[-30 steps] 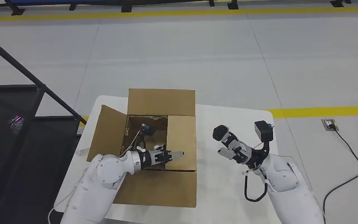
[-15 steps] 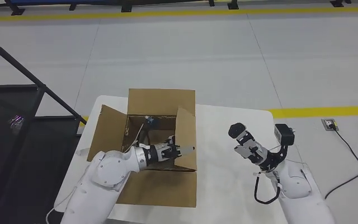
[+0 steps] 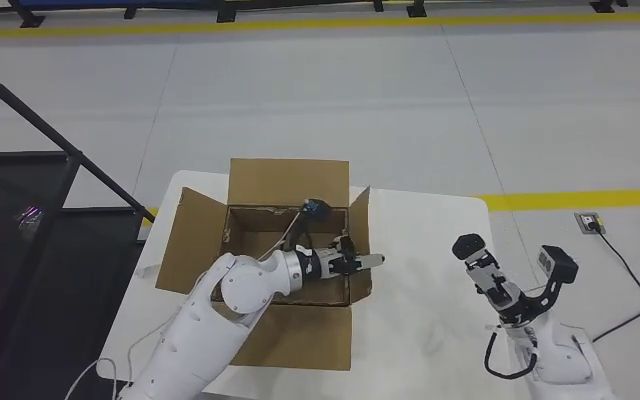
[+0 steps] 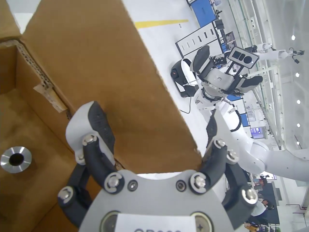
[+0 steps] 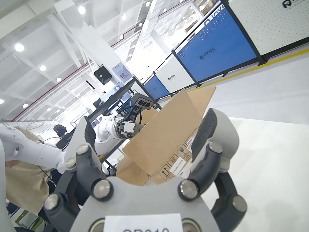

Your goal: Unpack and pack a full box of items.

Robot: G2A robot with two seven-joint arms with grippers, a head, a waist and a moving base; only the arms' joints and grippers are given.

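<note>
An open cardboard box (image 3: 300,340) stands on the white table (image 3: 420,330). Its right flap (image 3: 358,222) stands almost upright. My left gripper (image 3: 365,262) is at that flap, open, and in the left wrist view the flap (image 4: 101,56) runs between the spread fingers (image 4: 99,121). A small metal cylinder (image 4: 15,159) lies inside the box. Well off to the right of the box, my right gripper (image 3: 468,247) is held above the table, open and holding nothing. The right wrist view looks past the right gripper (image 5: 147,131) at the box (image 5: 157,141).
A black metal rack (image 3: 50,170) stands left of the table. The other box flaps lie folded outward at the back (image 3: 290,180), left (image 3: 190,235) and front. A yellow floor line (image 3: 560,200) and a cable (image 3: 620,260) are to the right.
My left gripper swept rightward, swinging the right flap from lying over the box up to nearly upright. The right arm drew back to the right, away from the box.
</note>
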